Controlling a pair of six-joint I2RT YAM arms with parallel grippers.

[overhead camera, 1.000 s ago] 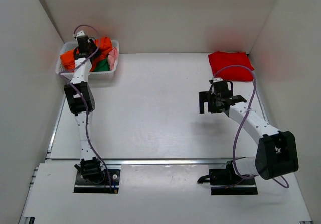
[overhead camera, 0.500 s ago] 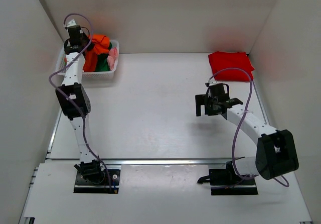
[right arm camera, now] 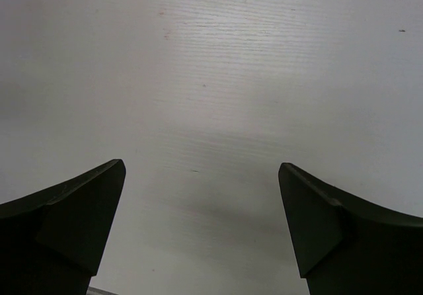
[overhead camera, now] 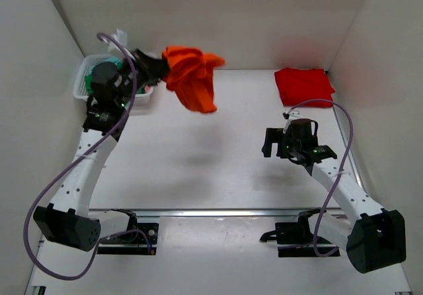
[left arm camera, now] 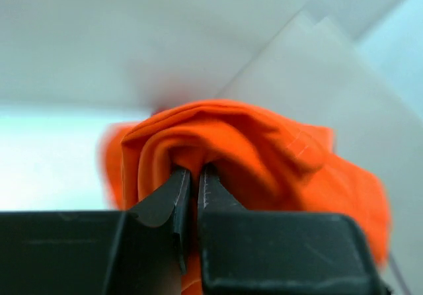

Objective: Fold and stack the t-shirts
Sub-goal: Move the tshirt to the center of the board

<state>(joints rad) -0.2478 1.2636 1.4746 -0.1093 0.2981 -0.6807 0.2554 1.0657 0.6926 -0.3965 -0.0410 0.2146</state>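
Left end effector (left arm camera: 193,176): jaws pinched almost shut on a fold of the orange tee (overhead camera: 193,83). The tee hangs bunched in the air, upper centre-left of the top view, above the desk (overhead camera: 218,156) and just right of the basket (overhead camera: 80,86).
Right end effector (right arm camera: 201,165): jaws wide apart, nothing held, over bare desk, centre right.
Red tee (overhead camera: 304,86): folded flat, upper right.

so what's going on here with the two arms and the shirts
The left gripper is shut on a bright orange t-shirt and holds it bunched up in the air, just right of the white basket in the far left corner. A red t-shirt lies folded at the far right of the table. The right gripper is open over bare table, holding nothing.
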